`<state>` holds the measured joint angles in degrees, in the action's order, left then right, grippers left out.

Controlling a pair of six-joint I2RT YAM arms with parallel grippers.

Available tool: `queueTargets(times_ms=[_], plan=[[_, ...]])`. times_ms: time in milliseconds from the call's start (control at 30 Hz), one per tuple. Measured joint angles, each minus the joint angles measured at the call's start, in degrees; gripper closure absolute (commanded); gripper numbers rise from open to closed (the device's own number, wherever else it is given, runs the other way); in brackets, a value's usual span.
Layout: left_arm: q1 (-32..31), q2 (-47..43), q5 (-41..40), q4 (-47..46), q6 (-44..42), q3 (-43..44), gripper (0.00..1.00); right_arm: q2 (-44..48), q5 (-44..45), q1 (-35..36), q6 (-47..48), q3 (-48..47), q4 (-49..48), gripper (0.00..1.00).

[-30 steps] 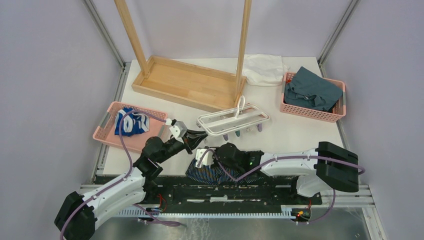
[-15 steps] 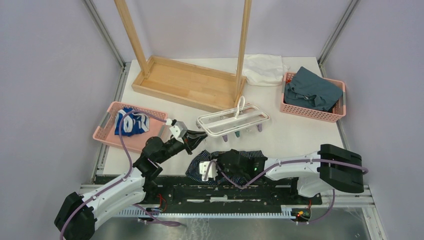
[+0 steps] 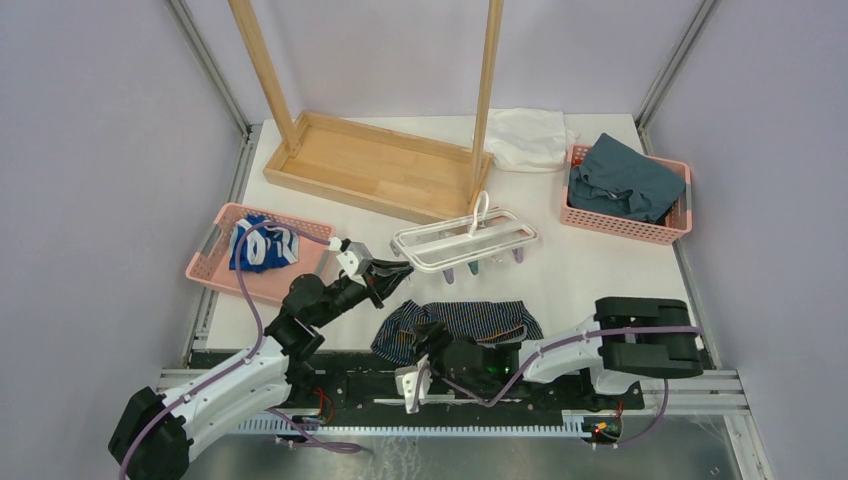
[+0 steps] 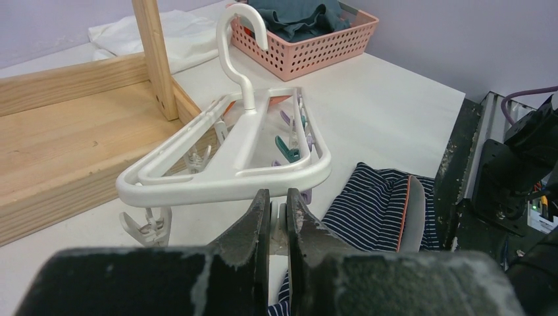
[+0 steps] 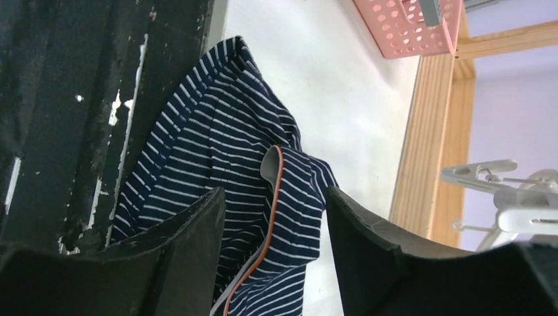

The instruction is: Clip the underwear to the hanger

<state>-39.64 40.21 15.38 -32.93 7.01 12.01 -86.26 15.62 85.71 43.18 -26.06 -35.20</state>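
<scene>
- Underwear [image 3: 465, 322] lies crumpled at the near edge of the bench [image 3: 600, 270], about midway along. Its near hem hangs over the black rail [image 3: 330, 385], and the orange-trimmed fold faces up.
- Hanger [image 3: 465, 240] is held up in the air by the left gripper just beyond it, above the middle of the bench, with its clips pointing at the near edge.
- Right gripper [image 5: 275, 197] — jaws wide apart and empty, low over the rail, the striped cloth just ahead of them.
- Left gripper [image 4: 278, 204] — jaws closed to a thin slit right at the hanger's near rim. Something pale sits in the slit; I cannot tell whether it is a clip.
- Step in hand, as I judge it: get a fresh hold on the cloth for clipping.
- Plan: bring the right jaws in level and take only the trimmed edge, not the whole bunch. Lift just enough to reach the hanger, then feed that edge into a clip while the left arm steadies the hanger.
- Risk: grabbing too deep gives a wad the clip won't bite.
</scene>
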Motion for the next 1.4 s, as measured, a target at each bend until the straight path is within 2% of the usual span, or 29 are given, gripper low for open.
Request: queueTargets(times_ms=[267,533,633,700,833,933,1033,1133,1233,1400], plan=[[0.0,-0.4,-0.1,0.1,0.0,0.0,0.97,-8.9,10.7,3.5,9.8,0.0,-6.9,0.44],[0.0,-0.5,-0.1,0.1,0.0,0.0,0.97,-11.2,17.4,3.7,14.9,-0.5,-10.4,0.49],[0.0,-0.5,-0.1,0.1,0.0,0.0,0.97,-11.6,19.0,3.8,16.1,-0.5,-10.8,0.54],[0.0,-0.5,-0.1,0.1,0.0,0.0,0.97,-12.1,19.6,3.8,16.7,-0.5,-11.1,0.62],[0.0,-0.5,-0.1,0.1,0.0,0.0,0.97,-12.5,20.6,3.8,17.4,-0.5,-11.1,0.87],[0.0,-0.5,-0.1,0.1,0.0,0.0,0.97,-12.4,20.8,3.8,16.9,-0.5,-11.1,0.99],[0.0,-0.5,-0.1,0.1,0.0,0.0,0.97,-10.2,20.5,3.8,14.4,-0.4,-9.8,1.00],[0.0,-0.5,-0.1,0.1,0.0,0.0,0.97,-3.3,18.3,2.9,6.3,-1.2,-1.7,1.00],[0.0,-0.5,0.0,0.1,0.0,0.0,0.97,5.4,11.2,-0.7,-3.7,-4.2,8.8,1.00],[0.0,-0.2,0.2,0.1,0.0,0.0,0.97,13.9,-2.3,-9.8,-16.7,-6.2,18.2,1.00]])
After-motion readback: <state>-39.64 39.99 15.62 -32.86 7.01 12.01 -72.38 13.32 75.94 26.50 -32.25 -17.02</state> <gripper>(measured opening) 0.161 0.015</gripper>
